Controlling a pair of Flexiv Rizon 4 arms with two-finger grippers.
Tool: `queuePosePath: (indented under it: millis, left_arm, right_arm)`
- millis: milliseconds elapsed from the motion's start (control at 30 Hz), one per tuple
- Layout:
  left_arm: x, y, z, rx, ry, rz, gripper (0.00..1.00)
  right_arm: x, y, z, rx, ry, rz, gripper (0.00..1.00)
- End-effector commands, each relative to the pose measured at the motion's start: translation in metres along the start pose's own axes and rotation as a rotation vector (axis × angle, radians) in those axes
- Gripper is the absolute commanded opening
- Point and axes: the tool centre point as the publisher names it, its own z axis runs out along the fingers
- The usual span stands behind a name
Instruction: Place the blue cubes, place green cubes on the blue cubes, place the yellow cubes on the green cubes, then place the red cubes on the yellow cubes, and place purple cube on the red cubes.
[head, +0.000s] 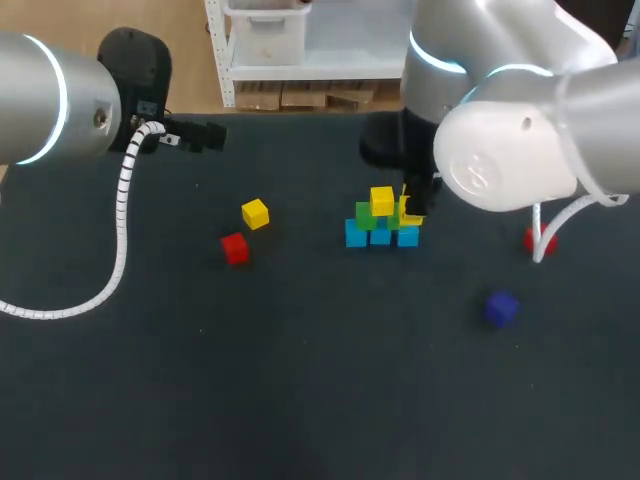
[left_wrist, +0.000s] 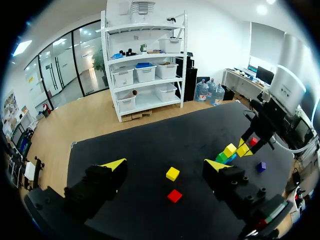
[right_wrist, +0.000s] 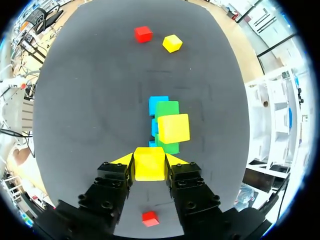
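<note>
1 purple cube (head: 500, 307) lies nearest the robot, alone on the right side of the dark counter (head: 300, 400). Farther out, a red cube (head: 535, 238) sits partly hidden behind the right arm's cable; in the right wrist view it lies under that gripper. On the left, a second red cube (head: 234, 247) lies near a loose yellow cube (head: 255, 213), the 2 not touching.

Between these stands the stack (head: 380, 222). It has 3 blue cubes (head: 357, 234) in a row on the counter, 2 green cubes (right_wrist: 167, 108) on them, and a top yellow cube (right_wrist: 173, 128) across the greens. The right gripper (right_wrist: 149, 161) hangs at the stack's right end. Its 2 yellow-tipped fingers (right_wrist: 176, 159) press on opposite sides of the held yellow cube (right_wrist: 149, 169), parted only by that cube's width. The held cube is just beside the top yellow cube, over the end blue cube. Whether it rests on the stack cannot be told.

Farthest out, at the counter's left, is the left gripper (left_wrist: 165, 165). Its fingers are spread wide and grip nothing. The loose yellow cube and the second red cube lie on the counter ahead of it, well apart from it.
</note>
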Motion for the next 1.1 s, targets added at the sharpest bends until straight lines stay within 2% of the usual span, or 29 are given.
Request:
queuePosePath:
  millis: [33, 333, 867, 900, 1100]
  left_arm:
    - [0.000, 0.001, 0.000, 0.003, 0.001, 0.000, 1.00]
    - [0.000, 0.001, 0.000, 0.003, 0.001, 0.000, 1.00]
    - [0.000, 0.001, 0.000, 0.003, 0.001, 0.000, 1.00]
    - [0.000, 0.001, 0.000, 0.003, 0.001, 0.000, 1.00]
    - [0.000, 0.001, 0.000, 0.003, 0.001, 0.000, 1.00]
  right_arm:
    - [-0.002, -0.012, 0.002, -0.018, 0.002, 0.002, 0.00]
    - [0.000, -0.018, -0.002, -0.014, 0.000, 0.006, 0.00]
    - [-0.004, -0.023, 0.008, -0.039, 0.003, 0.001, 0.00]
    - [-0.004, -0.023, 0.008, -0.038, 0.003, 0.001, 0.02]
    - [-0.004, -0.024, 0.008, -0.038, 0.007, -0.002, 0.00]
